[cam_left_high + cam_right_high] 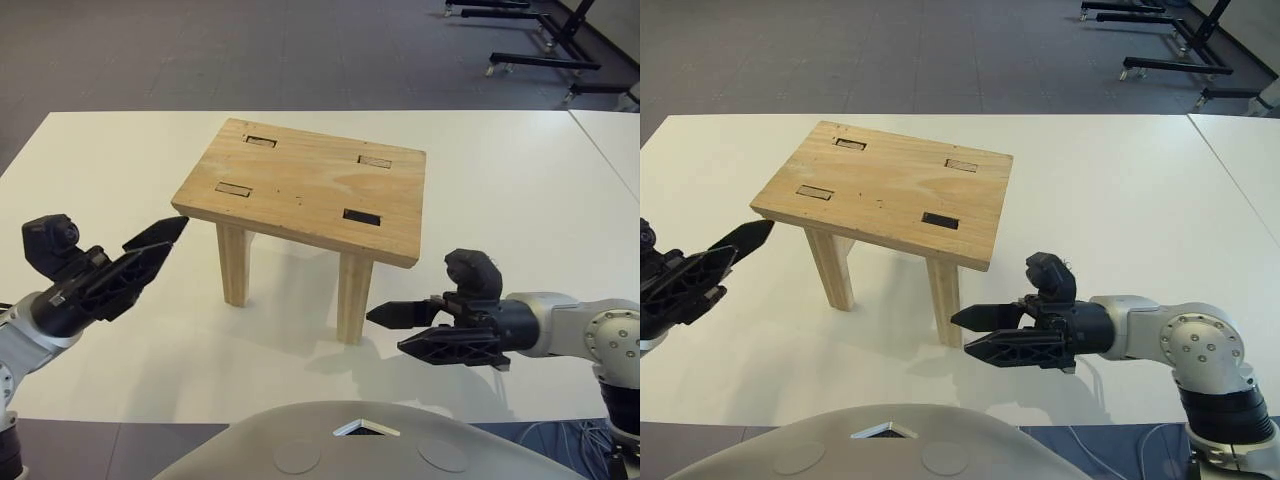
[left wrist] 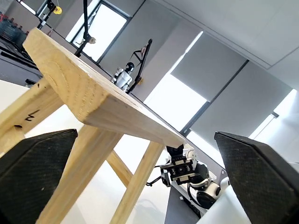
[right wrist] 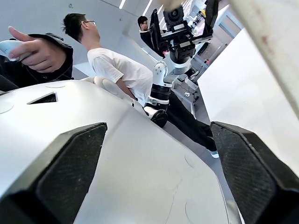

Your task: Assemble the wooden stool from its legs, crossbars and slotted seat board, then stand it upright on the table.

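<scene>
The stool [image 1: 305, 185] stands upright on the counter [image 1: 500, 200] and looks finished. So my left gripper [image 1: 165, 240] at 8 o'clock and right gripper [image 1: 388, 332] at 5 o'clock flank it, both parted and empty.

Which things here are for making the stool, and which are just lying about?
For the job:
wooden stool, standing upright
table under it
left gripper, open, beside the stool
right gripper, open, beside the stool

Just lying about:
black wheeled frames on the floor behind

Seen from the head, the seat board [image 1: 300, 185] hides the far legs.
</scene>
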Action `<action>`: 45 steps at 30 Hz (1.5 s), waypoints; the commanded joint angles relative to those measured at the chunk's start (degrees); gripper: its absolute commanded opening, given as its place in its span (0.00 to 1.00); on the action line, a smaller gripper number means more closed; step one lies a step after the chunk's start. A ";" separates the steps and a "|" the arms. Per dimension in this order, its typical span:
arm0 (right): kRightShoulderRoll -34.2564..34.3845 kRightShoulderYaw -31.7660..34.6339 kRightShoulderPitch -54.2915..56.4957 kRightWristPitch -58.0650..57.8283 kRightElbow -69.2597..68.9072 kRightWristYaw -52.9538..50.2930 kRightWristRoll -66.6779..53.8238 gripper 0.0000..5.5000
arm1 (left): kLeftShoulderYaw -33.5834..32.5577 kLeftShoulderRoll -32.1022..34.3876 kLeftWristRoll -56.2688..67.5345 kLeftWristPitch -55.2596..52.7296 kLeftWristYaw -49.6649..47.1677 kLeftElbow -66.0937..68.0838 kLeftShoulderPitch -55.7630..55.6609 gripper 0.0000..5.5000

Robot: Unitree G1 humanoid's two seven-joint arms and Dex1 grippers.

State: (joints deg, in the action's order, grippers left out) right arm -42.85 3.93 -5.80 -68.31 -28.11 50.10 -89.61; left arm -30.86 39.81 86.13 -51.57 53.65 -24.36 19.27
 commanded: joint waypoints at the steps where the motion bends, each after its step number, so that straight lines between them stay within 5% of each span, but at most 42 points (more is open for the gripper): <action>1: 1.50 -2.33 -0.30 1.32 -1.71 -2.38 1.07 0.74 | 2.33 1.72 -0.57 -2.03 2.38 -3.10 1.29 0.98; 6: 3.06 -4.74 1.44 2.95 0.40 -3.60 4.81 0.74 | 6.80 3.51 -2.97 -3.91 4.42 -3.72 0.88 0.98; 13: 8.23 -8.20 7.47 8.30 6.55 -1.09 15.43 0.74 | 17.71 5.84 -22.98 3.16 5.76 8.75 -16.86 0.98; 18: 19.26 -13.04 18.36 18.19 19.05 -3.61 29.92 0.74 | 23.10 4.90 -29.91 5.35 11.52 15.60 -24.09 0.98; 25: 30.27 -10.26 25.48 30.03 26.70 -9.13 40.18 0.74 | 26.23 0.70 -36.41 9.65 12.49 21.83 -29.66 0.98; 29: 30.09 -7.88 24.26 33.55 23.35 -7.12 41.76 0.74 | 22.35 -6.26 -40.10 19.17 6.08 22.97 -31.46 0.98; 34: 25.96 -1.28 15.99 30.93 8.88 0.60 29.62 0.74 | 20.31 -18.89 -39.22 29.07 -7.14 2.33 -21.36 0.98; 38: 31.67 5.16 14.05 36.90 2.15 -8.99 24.69 0.74 | 23.42 -30.60 -42.23 35.04 -21.52 -10.21 -15.90 0.98; 40: 36.36 6.65 13.98 43.30 -0.93 -16.97 29.34 0.74 | 24.33 -32.52 -48.58 38.85 -26.19 -11.57 -17.27 0.98; 45: 39.99 0.08 21.02 65.02 8.87 -37.90 70.68 0.74 | 23.61 -32.88 -67.44 50.63 -35.49 -1.87 -25.22 0.98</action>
State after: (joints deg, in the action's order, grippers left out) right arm -3.29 7.61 10.91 -12.65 -24.69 19.31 -35.72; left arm -7.07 7.12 26.71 -5.72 22.53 -32.12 -1.86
